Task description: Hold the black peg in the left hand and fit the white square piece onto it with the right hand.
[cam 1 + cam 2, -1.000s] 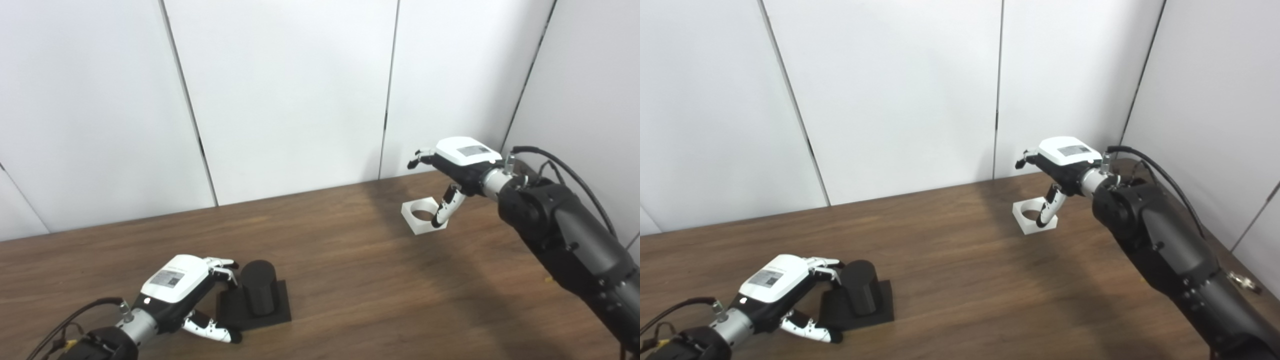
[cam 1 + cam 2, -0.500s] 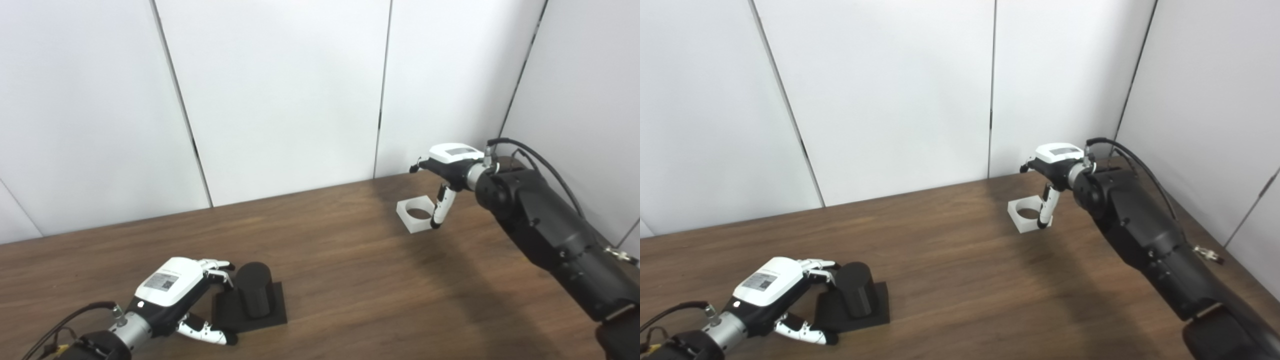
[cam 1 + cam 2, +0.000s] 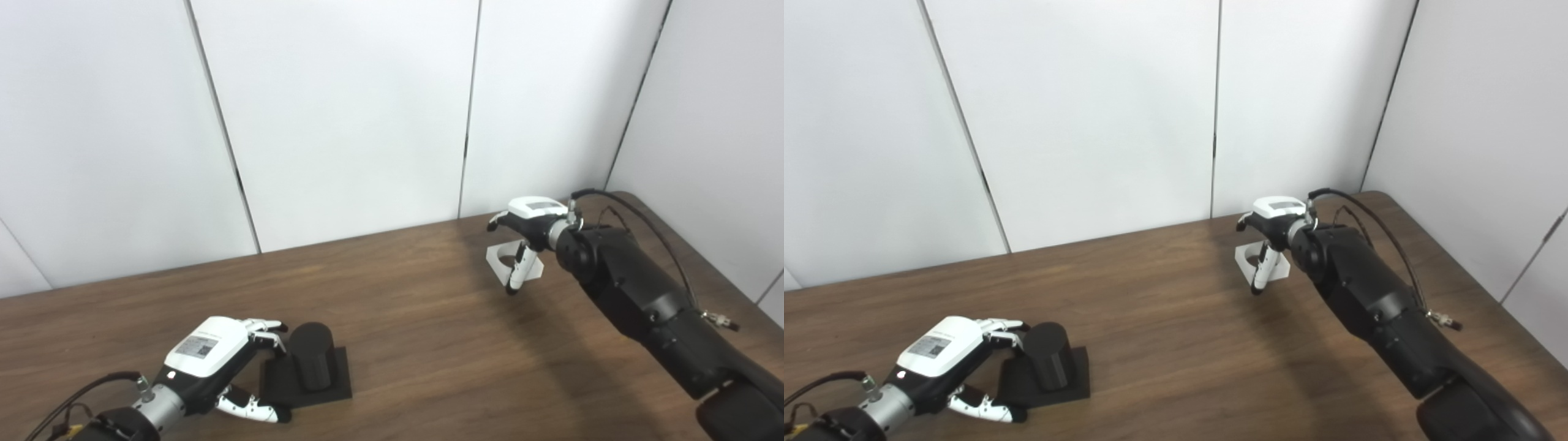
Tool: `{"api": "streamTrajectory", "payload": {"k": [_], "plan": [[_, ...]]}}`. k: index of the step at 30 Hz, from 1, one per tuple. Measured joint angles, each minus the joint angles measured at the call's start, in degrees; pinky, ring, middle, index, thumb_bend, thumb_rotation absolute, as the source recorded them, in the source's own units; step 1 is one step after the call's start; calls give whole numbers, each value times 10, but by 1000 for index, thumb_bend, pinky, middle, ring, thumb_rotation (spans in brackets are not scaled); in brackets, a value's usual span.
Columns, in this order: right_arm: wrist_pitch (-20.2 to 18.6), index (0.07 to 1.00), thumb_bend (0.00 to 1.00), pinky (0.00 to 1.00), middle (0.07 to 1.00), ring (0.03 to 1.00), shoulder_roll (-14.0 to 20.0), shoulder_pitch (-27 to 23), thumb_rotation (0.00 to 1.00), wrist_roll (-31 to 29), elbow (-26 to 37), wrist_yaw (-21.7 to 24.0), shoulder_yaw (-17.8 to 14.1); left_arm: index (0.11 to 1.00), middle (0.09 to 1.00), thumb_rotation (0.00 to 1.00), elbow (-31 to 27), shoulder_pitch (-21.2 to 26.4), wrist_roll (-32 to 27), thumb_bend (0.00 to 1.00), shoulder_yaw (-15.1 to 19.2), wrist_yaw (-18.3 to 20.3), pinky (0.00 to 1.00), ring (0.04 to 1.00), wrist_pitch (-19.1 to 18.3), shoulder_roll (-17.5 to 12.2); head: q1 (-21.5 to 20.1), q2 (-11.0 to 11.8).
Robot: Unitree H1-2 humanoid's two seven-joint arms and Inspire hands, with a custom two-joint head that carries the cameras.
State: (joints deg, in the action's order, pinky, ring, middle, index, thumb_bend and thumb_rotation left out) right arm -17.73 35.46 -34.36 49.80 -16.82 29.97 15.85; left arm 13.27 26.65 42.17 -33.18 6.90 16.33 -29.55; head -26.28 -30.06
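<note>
Over on the far right of the tabletop (image 3: 416,343), the right hand (image 3: 528,220) is open over the white square piece (image 3: 513,264), its thumb reaching down past the near side; the piece lies flat on the wood. Near the front left, the black peg (image 3: 311,356) stands upright on its flat black base (image 3: 306,384), and the left hand (image 3: 211,358) is cupped beside it, fingertips at the peg's top and thumb lying along the base's front edge, though I cannot tell whether it grips yet. The two parts are well apart, so the step in hand looks like reaching to grasp the piece. To do it well, I'd keep the piece level so its hole faces straight down over the peg, and have the left hand steady the peg firmly before lowering. Each hand carries a small printed label on its back, too small to read.
</note>
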Motion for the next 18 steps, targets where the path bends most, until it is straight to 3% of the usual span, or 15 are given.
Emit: {"api": "streamTrajectory", "payload": {"k": [18], "plan": [[1,813,915,816,930,911,-1,-6,159,-17,-32,-17,9,489,854,65,-23,-11,0,524,3,12,772,841,-11,-6,8,-12]]}}
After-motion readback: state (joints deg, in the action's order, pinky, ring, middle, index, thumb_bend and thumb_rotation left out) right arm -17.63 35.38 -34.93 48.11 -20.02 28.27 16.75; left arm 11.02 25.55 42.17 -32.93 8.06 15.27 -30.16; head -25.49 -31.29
